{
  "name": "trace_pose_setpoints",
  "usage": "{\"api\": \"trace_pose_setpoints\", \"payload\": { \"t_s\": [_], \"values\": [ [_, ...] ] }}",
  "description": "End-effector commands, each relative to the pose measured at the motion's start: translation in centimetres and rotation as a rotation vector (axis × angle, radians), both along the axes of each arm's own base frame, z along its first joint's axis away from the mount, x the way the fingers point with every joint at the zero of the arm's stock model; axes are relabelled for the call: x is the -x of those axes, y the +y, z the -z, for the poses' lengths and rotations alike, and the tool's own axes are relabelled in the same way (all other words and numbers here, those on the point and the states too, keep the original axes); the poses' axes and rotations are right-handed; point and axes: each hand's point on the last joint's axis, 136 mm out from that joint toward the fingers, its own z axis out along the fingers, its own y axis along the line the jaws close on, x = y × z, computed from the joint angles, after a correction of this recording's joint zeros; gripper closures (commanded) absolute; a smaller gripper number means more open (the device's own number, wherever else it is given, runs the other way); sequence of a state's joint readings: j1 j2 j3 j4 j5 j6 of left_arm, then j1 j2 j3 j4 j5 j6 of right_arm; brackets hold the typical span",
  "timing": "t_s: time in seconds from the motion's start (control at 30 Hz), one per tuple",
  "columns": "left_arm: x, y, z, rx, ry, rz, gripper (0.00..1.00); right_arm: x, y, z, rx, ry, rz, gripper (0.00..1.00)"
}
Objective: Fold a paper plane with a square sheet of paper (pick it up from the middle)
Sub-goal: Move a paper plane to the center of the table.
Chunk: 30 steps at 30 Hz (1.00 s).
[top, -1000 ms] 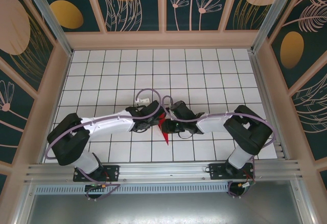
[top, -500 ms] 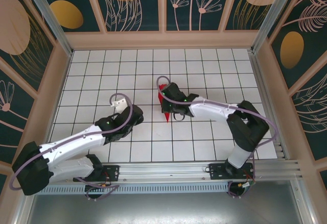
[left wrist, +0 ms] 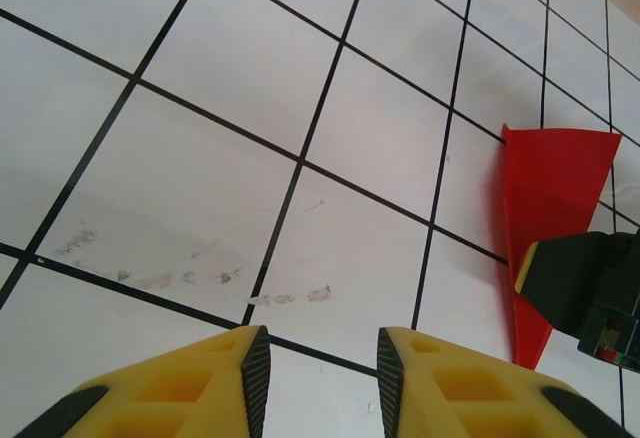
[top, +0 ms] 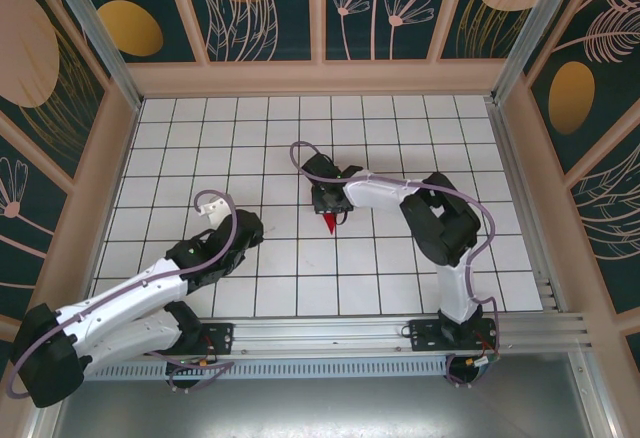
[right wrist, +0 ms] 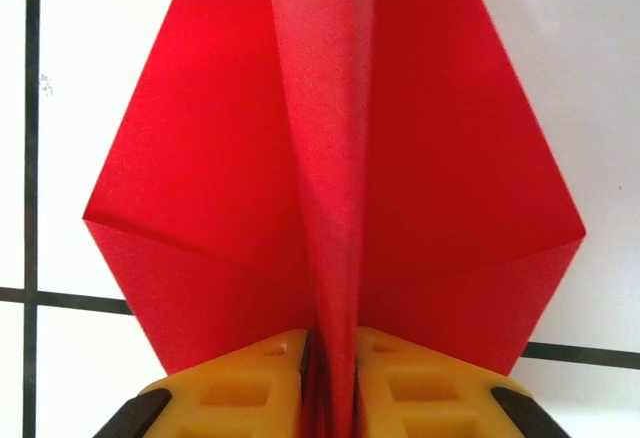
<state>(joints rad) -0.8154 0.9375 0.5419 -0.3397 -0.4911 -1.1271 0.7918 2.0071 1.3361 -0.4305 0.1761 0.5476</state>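
Plain red paper plane (right wrist: pixel 335 158), centre fold between the yellow right fingers (right wrist: pixel 250 393)

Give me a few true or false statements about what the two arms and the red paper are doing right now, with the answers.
1. The right end effector pinches the bright red folded paper plane along its raised centre crease. True.
2. The left end effector grips the plane too. False: its yellow fingers stand open over bare tile, apart from the plane.
3. The red paper lies as a flat, unfolded square. False: it is folded, with two wings sloping away from a centre ridge.
4. The white tiled table has black grid lines. True.
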Motion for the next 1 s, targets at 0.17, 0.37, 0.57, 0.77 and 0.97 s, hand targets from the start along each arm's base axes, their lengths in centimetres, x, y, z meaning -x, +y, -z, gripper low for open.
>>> {"api": "trace_pose_setpoints", "payload": {
  "t_s": [0.17,0.37,0.57,0.77,0.97],
  "values": [
    [-0.2,0.2,0.2,-0.013,-0.017,0.011,0.62,1.6,-1.4,3.9,0.083,0.107,0.023,0.7],
    [-0.2,0.2,0.2,-0.012,-0.017,0.012,0.62,4.0,-2.2,7.4,0.108,0.179,0.041,0.64],
    [-0.2,0.2,0.0,-0.012,-0.021,0.014,0.62,3.3,-1.9,5.7,0.093,0.138,0.048,0.61],
    [-0.5,0.1,-0.4,-0.02,-0.033,0.022,0.6,0.1,0.8,-2.4,-0.008,-0.023,0.003,0.49],
    [-0.7,0.5,-1.0,-0.05,-0.048,0.008,0.59,-0.6,0.8,-8.4,-0.091,-0.132,0.006,0.35]
  ]
}}
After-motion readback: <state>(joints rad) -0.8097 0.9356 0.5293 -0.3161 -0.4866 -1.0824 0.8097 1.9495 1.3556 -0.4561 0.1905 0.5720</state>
